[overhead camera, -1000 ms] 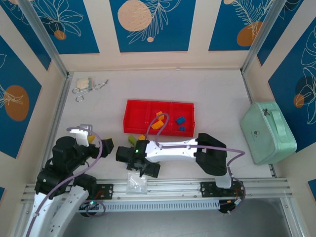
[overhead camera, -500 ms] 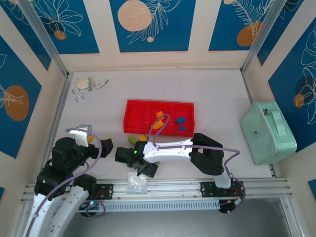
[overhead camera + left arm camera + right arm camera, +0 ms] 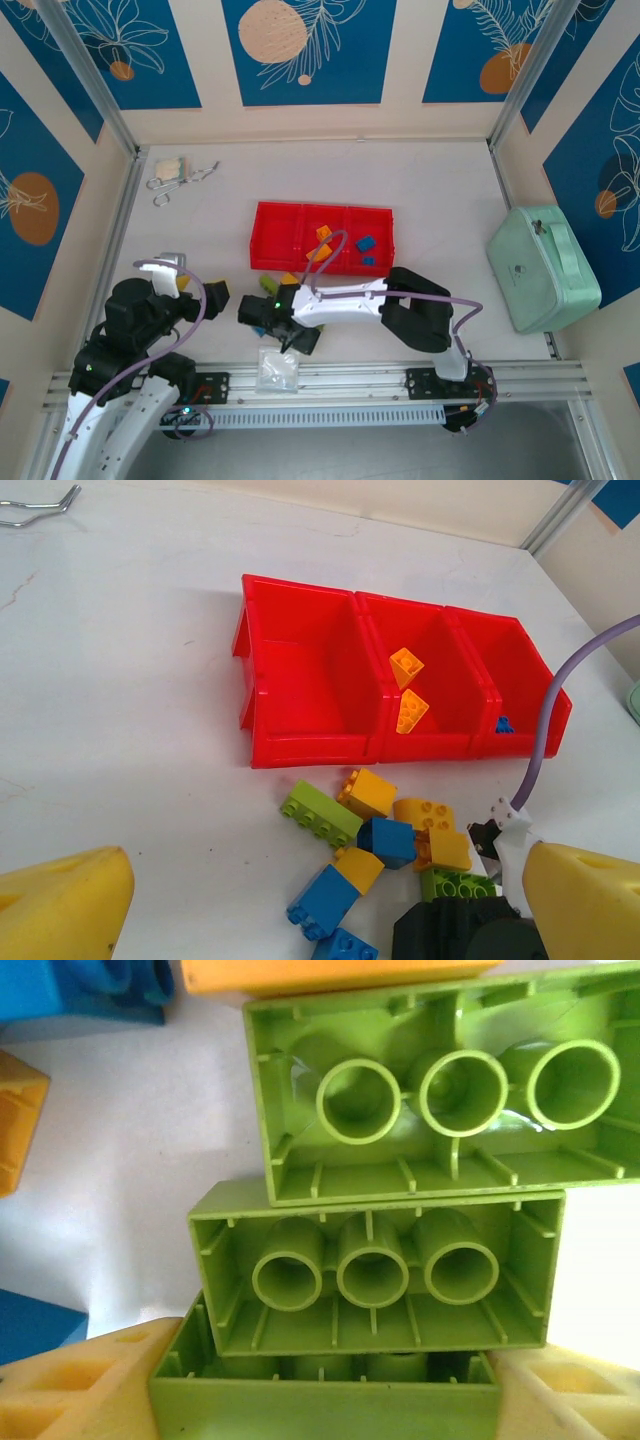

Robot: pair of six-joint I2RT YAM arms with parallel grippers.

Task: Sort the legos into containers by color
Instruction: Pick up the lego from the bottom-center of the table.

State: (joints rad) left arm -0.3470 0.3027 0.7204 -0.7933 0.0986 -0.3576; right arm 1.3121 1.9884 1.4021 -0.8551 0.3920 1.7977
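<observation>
The long red tray has three containers side by side. The left one is empty, the middle one holds orange legos, and the right one holds blue legos. In front of it lies a loose pile of green, orange and blue legos. My right gripper is down at this pile. Its yellow pads press both ends of an upturned lime green lego. Two more upturned green legos lie just beyond. My left gripper hovers open to the left of the pile, holding nothing.
A mint-green case stands at the right wall. A clear plastic bag lies by the near rail, under the right arm. Metal hooks lie at the far left corner.
The right gripper's jaws have closed in on the lime green lego, and the right arm's elbow has shifted slightly left. The left arm has not moved.
</observation>
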